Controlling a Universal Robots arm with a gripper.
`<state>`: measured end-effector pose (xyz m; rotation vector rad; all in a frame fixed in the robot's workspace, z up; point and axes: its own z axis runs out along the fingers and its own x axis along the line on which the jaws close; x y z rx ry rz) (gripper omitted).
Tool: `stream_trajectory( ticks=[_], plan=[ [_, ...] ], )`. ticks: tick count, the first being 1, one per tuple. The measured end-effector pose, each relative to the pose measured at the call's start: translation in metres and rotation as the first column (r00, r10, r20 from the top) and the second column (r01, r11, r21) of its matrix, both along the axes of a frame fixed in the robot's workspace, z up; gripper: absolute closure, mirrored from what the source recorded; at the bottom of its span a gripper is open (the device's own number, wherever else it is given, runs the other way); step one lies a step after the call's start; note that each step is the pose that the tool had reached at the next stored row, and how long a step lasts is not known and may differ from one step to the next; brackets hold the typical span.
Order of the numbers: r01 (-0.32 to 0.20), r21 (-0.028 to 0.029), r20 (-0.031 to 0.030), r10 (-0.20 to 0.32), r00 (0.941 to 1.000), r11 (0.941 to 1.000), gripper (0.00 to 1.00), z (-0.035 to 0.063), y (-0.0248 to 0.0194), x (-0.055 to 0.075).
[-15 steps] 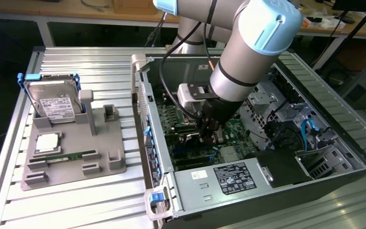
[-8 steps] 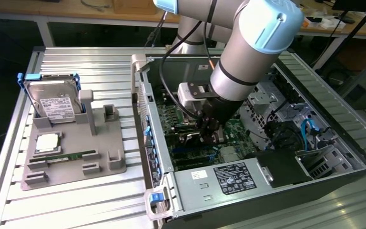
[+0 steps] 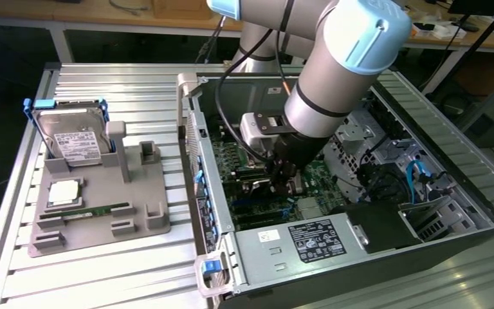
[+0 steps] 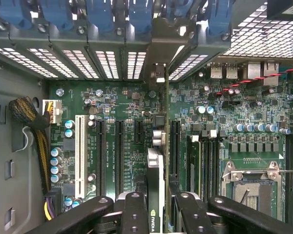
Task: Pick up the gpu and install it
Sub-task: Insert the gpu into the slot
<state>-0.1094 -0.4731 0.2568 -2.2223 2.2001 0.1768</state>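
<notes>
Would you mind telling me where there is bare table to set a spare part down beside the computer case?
Bare ribbed table lies in front of the grey parts holder, and more behind the hard drive. Inside the computer case it is crowded: the arm fills the middle, with the gpu between its fingers.

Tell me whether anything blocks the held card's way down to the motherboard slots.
Nothing visible does. The thin dark gpu card, edge-on between the gripper jaws, hangs over the green motherboard; the black expansion slots beneath lie bare, its silvery bracket toward the rear openings.
</notes>
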Motion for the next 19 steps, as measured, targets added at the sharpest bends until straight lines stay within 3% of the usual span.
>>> stream_trajectory(
  ticks=[3,19],
  plan=[
    [0.0,0.0001,0.0001,0.0,1.0,1.0,0.73,-0.0001,-0.0027,0.0],
    [0.0,0.0001,0.0,0.0,1.0,1.0,0.73,-0.0001,-0.0027,-0.0025]
  ],
)
